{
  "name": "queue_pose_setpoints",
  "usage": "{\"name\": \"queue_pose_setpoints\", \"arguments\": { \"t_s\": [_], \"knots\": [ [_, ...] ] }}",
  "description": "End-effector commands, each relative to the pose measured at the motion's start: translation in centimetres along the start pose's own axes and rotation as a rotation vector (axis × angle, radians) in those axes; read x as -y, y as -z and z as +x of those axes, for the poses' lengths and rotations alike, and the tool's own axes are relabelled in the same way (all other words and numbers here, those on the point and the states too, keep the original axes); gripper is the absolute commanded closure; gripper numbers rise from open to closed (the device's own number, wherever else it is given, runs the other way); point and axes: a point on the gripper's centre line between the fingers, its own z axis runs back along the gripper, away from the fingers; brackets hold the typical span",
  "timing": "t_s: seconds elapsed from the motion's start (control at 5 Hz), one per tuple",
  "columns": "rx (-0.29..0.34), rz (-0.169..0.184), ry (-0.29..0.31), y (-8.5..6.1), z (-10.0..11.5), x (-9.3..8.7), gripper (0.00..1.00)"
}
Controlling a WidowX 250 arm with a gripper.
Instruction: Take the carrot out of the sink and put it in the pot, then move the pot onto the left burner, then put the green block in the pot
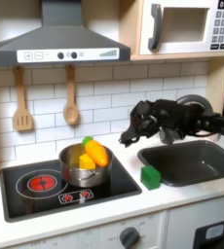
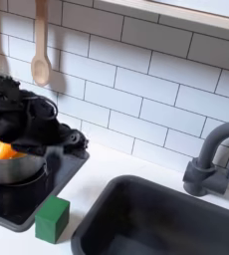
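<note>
The steel pot stands on the right half of the black stovetop, beside the left burner with its red rings. The orange carrot with its green tip lies in the pot, and shows as an orange patch in the second exterior view. The green block sits on the white counter between stove and sink. My black gripper hangs above the block, up and right of the pot. In the second exterior view the gripper is a dark mass over the pot; its jaws are unclear.
Something yellow lies in the pot beside the carrot. Two wooden utensils hang on the tiled wall behind the stove. The dark arched faucet stands behind the sink. A range hood overhangs the stove, and a microwave sits higher up.
</note>
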Motion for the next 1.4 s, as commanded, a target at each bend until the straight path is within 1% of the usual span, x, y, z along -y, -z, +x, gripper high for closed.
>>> {"name": "queue_pose_setpoints", "arguments": {
  "t_s": [0.0,0.2,0.4,0.6,0.8,1.2],
  "knots": [
    [-0.014,-0.002,0.024,-0.4,3.0,0.5,0.0],
    [-0.057,0.036,0.046,-0.9,4.2,-0.1,0.0],
    [-0.133,0.065,0.057,-1.0,4.3,-0.4,0.0],
    [-0.227,0.097,0.066,-0.9,4.0,-1.0,0.0],
    [-0.237,0.095,0.073,-0.5,3.4,-1.3,0.0],
    [-0.254,0.103,0.081,0.2,2.7,-1.8,0.0]
  ]
}}
